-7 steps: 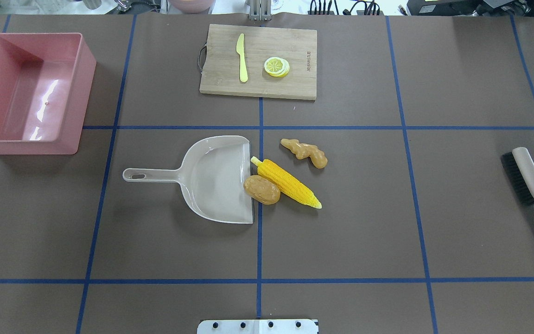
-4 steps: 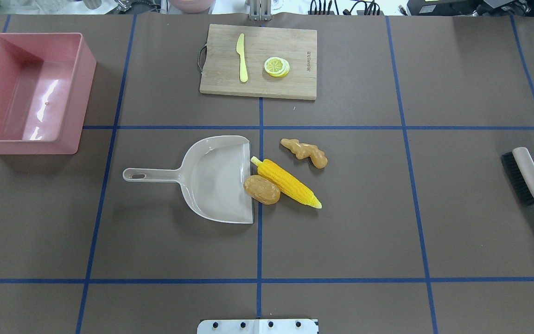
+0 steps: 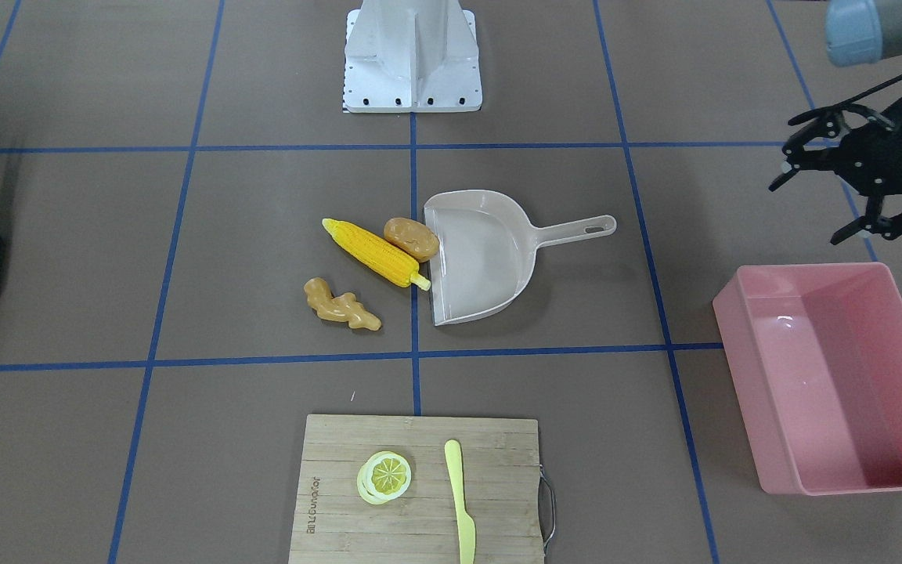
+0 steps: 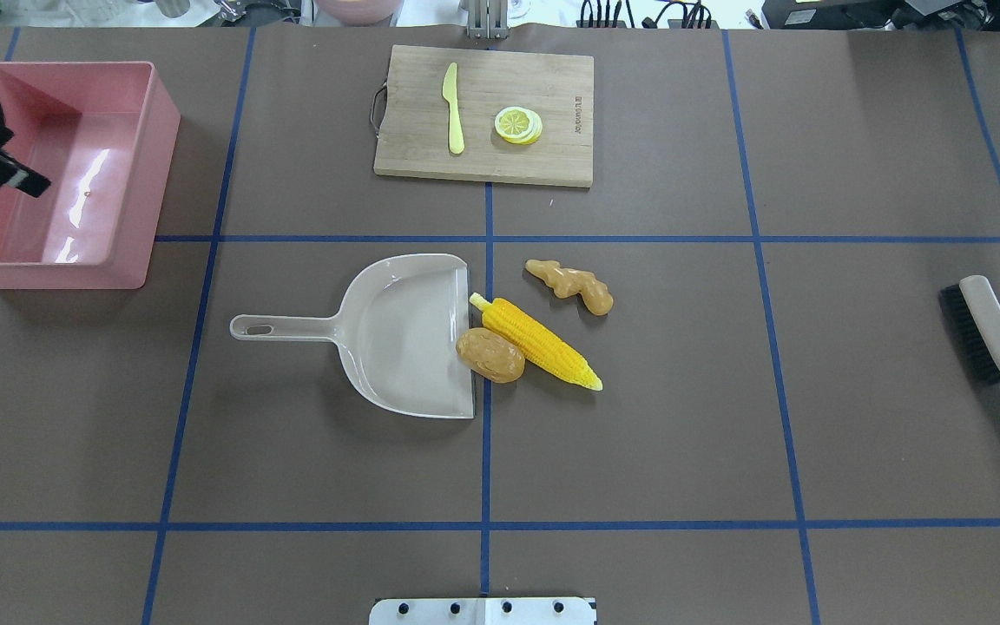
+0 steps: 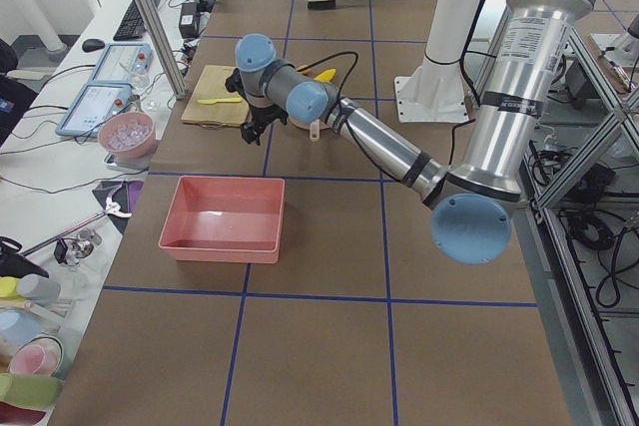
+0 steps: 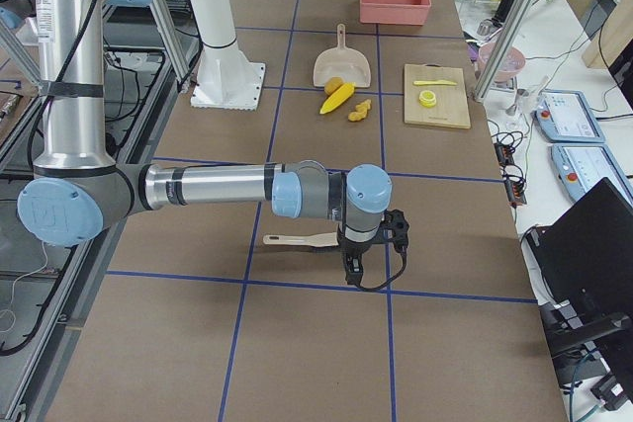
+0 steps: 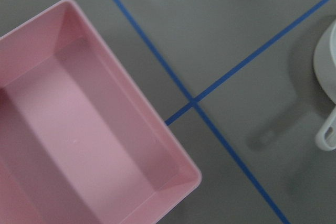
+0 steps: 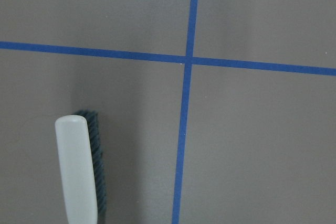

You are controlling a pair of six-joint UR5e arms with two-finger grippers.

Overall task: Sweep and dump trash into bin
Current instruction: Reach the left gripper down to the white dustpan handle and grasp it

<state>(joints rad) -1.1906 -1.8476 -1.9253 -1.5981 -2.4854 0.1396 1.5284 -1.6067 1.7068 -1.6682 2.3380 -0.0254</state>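
Trash at mid-table: brown potato (image 4: 490, 354) touching the open lip of the beige dustpan (image 4: 404, 334), corn cob (image 4: 542, 343) lying against the potato, ginger root (image 4: 571, 285) just beyond and apart from both. Out to the right, right gripper (image 6: 368, 249) poised over the brush (image 4: 986, 334), jaws open. Farther back on the left, left gripper (image 3: 803, 213) aloft near the pink bin (image 4: 57, 276), fingers spread wide and holding nothing; at the far edge, cutting board (image 4: 535, 78) with knife (image 4: 452, 108) and lemon slice (image 4: 518, 124).

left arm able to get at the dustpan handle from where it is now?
Probably yes. The left gripper hangs with jaws open near the bin, and the dustpan handle points toward that side with nothing lying between them.
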